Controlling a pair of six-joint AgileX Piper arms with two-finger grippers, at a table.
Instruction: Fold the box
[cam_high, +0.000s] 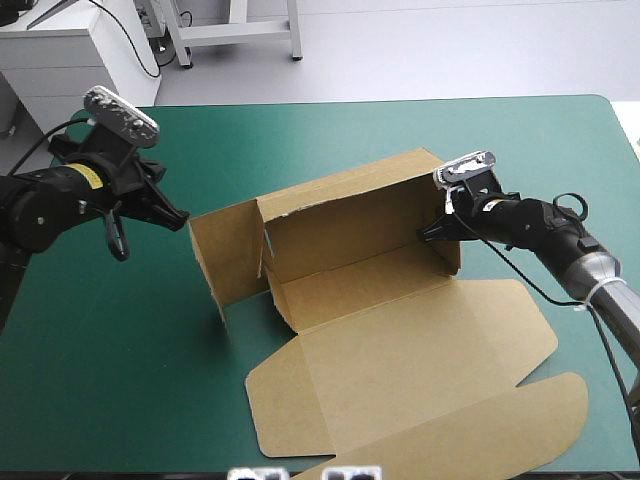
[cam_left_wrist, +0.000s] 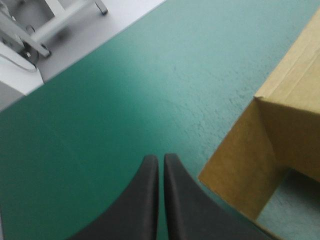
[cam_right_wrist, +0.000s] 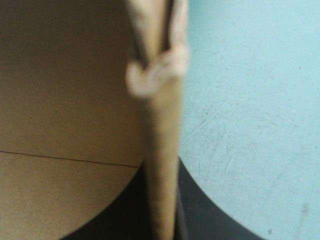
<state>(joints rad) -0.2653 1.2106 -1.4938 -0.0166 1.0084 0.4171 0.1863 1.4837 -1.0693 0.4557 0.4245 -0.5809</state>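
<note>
Mid-frame on the table (cam_high: 100, 380) sits one brown box (cam_high: 400, 340), walls raised. Of two grippers, the right gripper (cam_high: 432, 232) has its fingers clamped on the box's right wall; the left gripper (cam_high: 176, 217) has its fingers together, touching nothing.

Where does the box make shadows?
High view: the box throws a soft dark patch on the teal-green cover beside its standing left flap. Left wrist view: the cover is darker under that flap, next to the shut left claw. Right wrist view: no clear shadow.
</note>
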